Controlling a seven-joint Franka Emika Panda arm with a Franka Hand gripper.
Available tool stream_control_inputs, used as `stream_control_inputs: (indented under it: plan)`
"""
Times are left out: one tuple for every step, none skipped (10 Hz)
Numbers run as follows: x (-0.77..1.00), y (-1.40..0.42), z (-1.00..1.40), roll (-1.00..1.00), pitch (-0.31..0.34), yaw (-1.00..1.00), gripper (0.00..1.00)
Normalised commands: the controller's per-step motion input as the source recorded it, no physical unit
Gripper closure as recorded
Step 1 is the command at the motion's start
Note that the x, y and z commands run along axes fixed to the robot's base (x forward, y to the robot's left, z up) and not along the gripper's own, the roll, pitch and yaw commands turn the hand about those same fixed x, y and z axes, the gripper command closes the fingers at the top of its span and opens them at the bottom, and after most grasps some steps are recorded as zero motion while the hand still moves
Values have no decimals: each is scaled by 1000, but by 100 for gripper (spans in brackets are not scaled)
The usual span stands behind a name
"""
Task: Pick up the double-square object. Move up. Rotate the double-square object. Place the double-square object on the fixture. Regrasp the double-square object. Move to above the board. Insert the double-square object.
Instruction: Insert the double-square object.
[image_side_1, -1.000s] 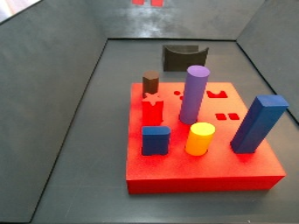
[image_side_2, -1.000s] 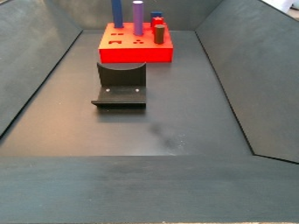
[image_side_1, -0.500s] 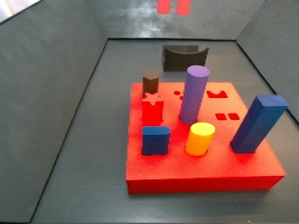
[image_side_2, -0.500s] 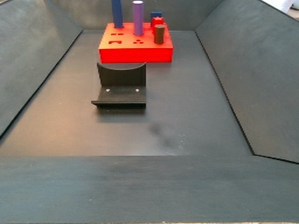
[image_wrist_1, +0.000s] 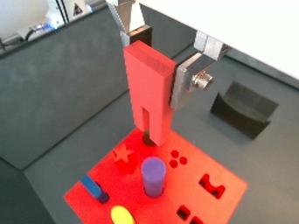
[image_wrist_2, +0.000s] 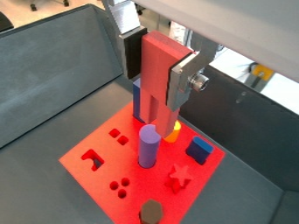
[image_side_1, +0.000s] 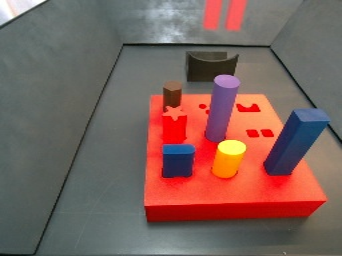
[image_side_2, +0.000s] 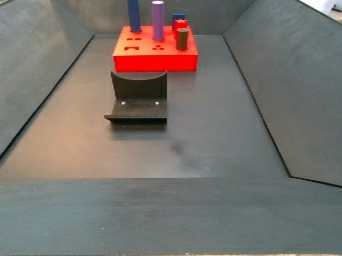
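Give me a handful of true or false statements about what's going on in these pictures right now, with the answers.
1. The gripper holds a long red double-square object between its fingers, high above the red board. True.
2. The fixture has a piece resting on it. False: it stands bare on the floor.
3. A purple cylinder stands upright in the board. True.
4. The double-square object is already seated in the board. False: only its lower end shows at the top of a side view, well above the board.
5. The yellow cylinder lies on the floor beside the board. False: it stands on the board.
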Motion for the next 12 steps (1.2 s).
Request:
stream_control_inputs:
  plan:
    - [1000,-23,-403,-67,0,0,100]
    - [1000,-20,-403,-67,0,0,100]
    - [1000,-34,-380,-67,0,0,100]
    - [1000,-51,-360,-69,0,0,100]
    - [1000,-51,-354,-71,0,0,100]
    - [1000,-51,-357,-70,0,0,100]
    - [1000,-46,-357,-70,0,0,100]
    - [1000,-40,-349,-74,0,0,100]
    - [1000,-34,-340,-79,0,0,100]
    - [1000,-26,-323,-84,0,0,100]
    - [1000,-29,-311,-86,0,0,100]
    - [1000,-20,-297,-87,0,0,100]
